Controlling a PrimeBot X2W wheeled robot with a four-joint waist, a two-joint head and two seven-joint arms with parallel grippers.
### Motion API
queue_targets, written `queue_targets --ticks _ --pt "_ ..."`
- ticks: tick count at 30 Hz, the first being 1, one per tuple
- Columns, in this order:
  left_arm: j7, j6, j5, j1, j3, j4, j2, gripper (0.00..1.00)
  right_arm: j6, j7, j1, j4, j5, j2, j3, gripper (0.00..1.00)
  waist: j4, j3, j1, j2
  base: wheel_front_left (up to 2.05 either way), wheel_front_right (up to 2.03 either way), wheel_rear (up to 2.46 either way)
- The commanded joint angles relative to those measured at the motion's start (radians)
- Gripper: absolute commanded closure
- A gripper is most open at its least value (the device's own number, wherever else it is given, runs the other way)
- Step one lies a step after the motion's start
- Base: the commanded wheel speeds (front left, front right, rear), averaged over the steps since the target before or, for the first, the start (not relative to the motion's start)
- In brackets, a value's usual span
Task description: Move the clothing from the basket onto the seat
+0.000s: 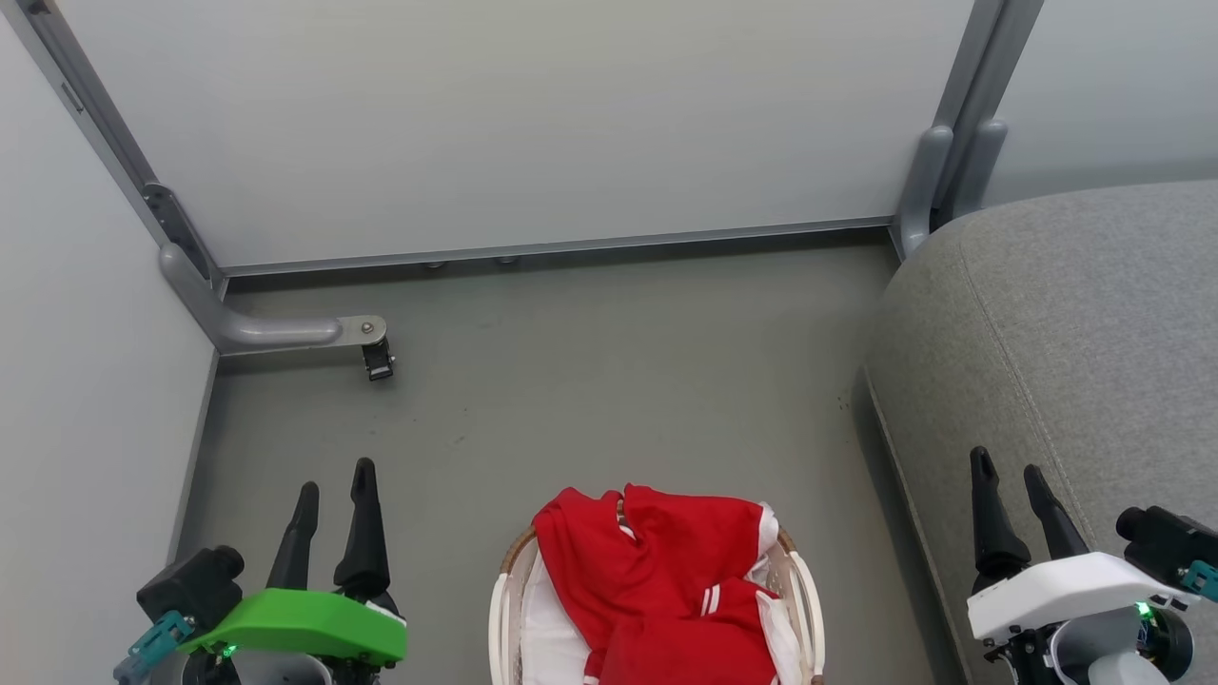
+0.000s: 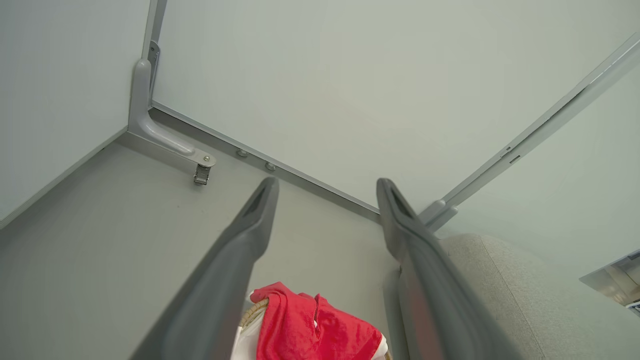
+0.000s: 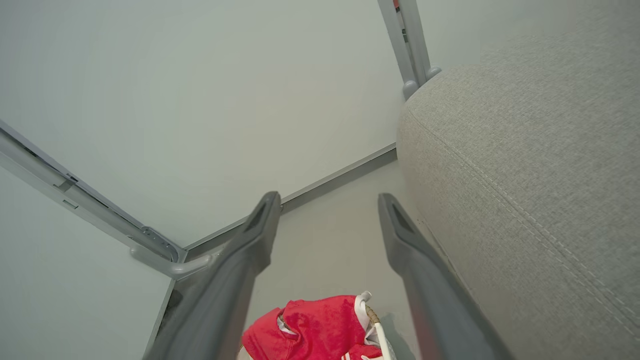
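Red clothing [image 1: 666,580] with white panels and stripe trim is heaped in the white basket [image 1: 497,618] at the bottom centre of the head view, spilling over its far rim. The clothing [image 2: 315,325] also lies low in the left wrist view and the clothing [image 3: 315,327] low in the right wrist view. The grey seat [image 1: 1075,352] rises to the right of the basket. My left gripper [image 1: 333,480] hangs open to the basket's left, holding nothing. My right gripper [image 1: 1009,466] is open over the seat's front edge, also holding nothing.
Pale partition walls [image 1: 533,124] close off the back and left of the grey floor [image 1: 590,381]. A grey metal foot with a small caster [image 1: 376,357] juts out from the left corner. Another partition post [image 1: 937,181] stands beside the seat's back corner.
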Motion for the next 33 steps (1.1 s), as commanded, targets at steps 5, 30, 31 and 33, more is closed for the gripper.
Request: queue_targets --ticks 5,30,31,33 --pt "-0.021 0.005 0.063 0.005 -0.007 0.003 0.008 0.0 0.0 -0.022 0.004 -0.013 -0.07 -0.007 0.003 0.0 0.002 -0.001 0.0 0.0071 0.0 0.0 0.0" --pt "-0.079 0.01 0.272 0.025 -0.042 0.036 0.01 0.0 0.0 -0.082 0.036 -0.015 -0.289 -0.01 0.02 0.0 0.009 -0.003 0.0 0.0096 0.0 0.0 0.0" --pt "-0.081 0.011 0.278 0.026 -0.043 0.037 0.01 0.0 0.0 -0.084 0.037 -0.015 -0.295 -0.01 0.02 0.0 0.009 -0.003 0.0 0.0097 0.0 0.0 0.0" --pt "-0.084 0.014 0.29 0.026 -0.045 0.039 0.01 0.0 0.0 -0.086 0.038 -0.016 -0.309 -0.01 0.021 0.0 0.01 -0.003 0.0 0.0099 0.0 0.0 0.0"
